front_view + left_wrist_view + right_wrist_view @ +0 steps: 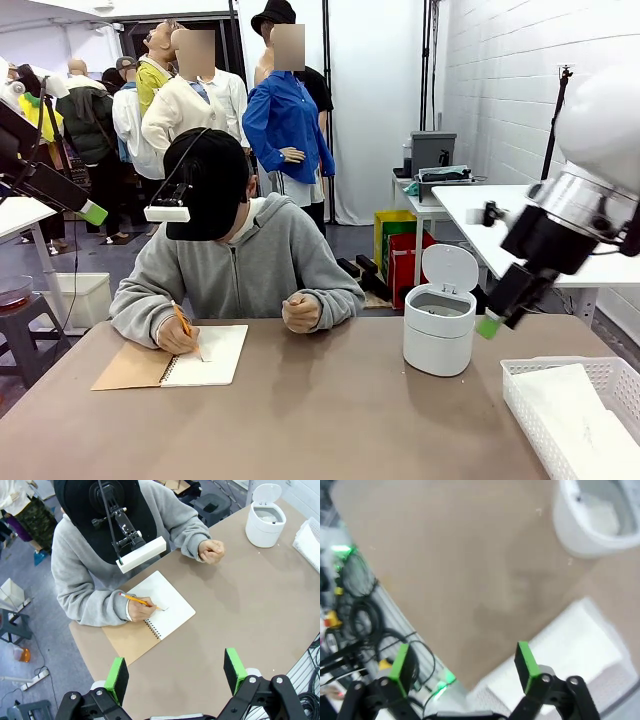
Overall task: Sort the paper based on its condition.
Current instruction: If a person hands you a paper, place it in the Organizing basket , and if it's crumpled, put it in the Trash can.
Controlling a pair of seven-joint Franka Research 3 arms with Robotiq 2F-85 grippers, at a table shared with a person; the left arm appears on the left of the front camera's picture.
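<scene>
A spiral notebook (205,356) lay open at the table's (320,420) ten o'clock, its brown cover folded out flat. An orange pencil (183,322) was in the person's hand, tip on its page. A white lidded bin (440,322) stood open at two o'clock.

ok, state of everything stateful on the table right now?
left gripper: open, empty, above the table
right gripper: open, empty
bin: lid up, white paper inside
basket: holds flat white sheets
notebook: open, cover folded out
pencil: in the person's hand, tip on the page
</scene>
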